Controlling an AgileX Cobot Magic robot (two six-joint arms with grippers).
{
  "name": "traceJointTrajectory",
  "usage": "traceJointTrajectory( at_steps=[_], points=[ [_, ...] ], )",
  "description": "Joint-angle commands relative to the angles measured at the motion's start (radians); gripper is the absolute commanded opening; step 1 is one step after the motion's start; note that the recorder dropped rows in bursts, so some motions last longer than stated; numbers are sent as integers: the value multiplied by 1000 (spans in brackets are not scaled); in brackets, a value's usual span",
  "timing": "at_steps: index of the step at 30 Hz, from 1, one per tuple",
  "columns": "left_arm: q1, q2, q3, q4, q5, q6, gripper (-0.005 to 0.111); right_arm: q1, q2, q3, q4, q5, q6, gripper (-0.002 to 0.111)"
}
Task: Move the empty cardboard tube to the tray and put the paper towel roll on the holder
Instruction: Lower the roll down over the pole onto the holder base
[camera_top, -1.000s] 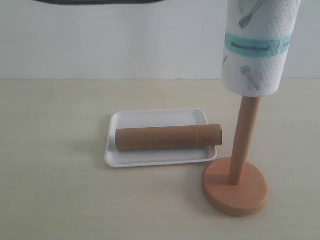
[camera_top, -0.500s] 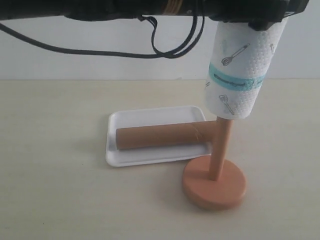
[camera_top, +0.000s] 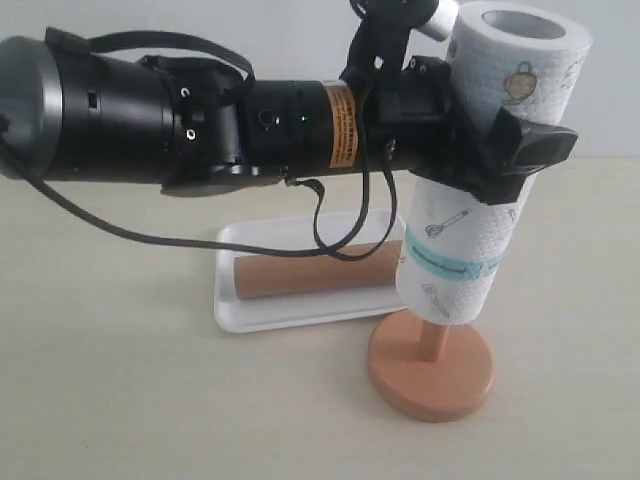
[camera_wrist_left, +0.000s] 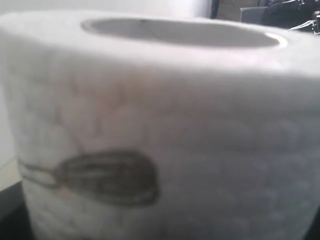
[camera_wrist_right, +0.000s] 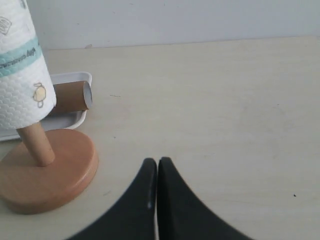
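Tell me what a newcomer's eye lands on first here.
First comes the bulky black left arm stretching across the exterior view, with the left gripper clamped on the paper towel roll. The roll leans slanted over the post of the holder, with a short stretch of post showing beneath. Behind it the empty cardboard tube lies in the tray, and the right gripper is shut above the table.

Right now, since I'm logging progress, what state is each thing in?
Holder, standing, its post up inside the roll.
Roll, tilted, partway down the holder, not yet seated.
Tube, lying on its side in the tray.
Tray, flat, holding the tube.
Left gripper, shut on the roll.
Right gripper, shut, empty.
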Motion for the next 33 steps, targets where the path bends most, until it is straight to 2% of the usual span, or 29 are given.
traceJointTrajectory(
  at_steps=[1,4,6,14,23,24,26,31,33],
  points=[
    [-5,-1,77,-157,-131,141,4,1,-4,4,-3,-7,1,0],
    [-5,18,129,-202,-216,203,4,1,-4,4,-3,-7,1,0],
    [-5,33,159,-260,-246,230,4,1,-4,4,-3,-7,1,0],
    [-5,68,211,-334,-327,306,4,1,-4,4,-3,-7,1,0],
    [-5,111,213,-318,-328,324,7,1,-4,4,-3,-7,1,0],
    [-5,111,213,-318,-328,324,10,1,-4,4,-3,-7,1,0],
    [-5,111,213,-318,-323,317,24,1,-4,4,-3,-7,1,0],
    [-5,111,213,-328,-283,281,82,1,-4,4,-3,-4,1,0],
    [-5,111,213,-333,-283,281,98,1,-4,4,-3,-4,1,0]
  ],
)
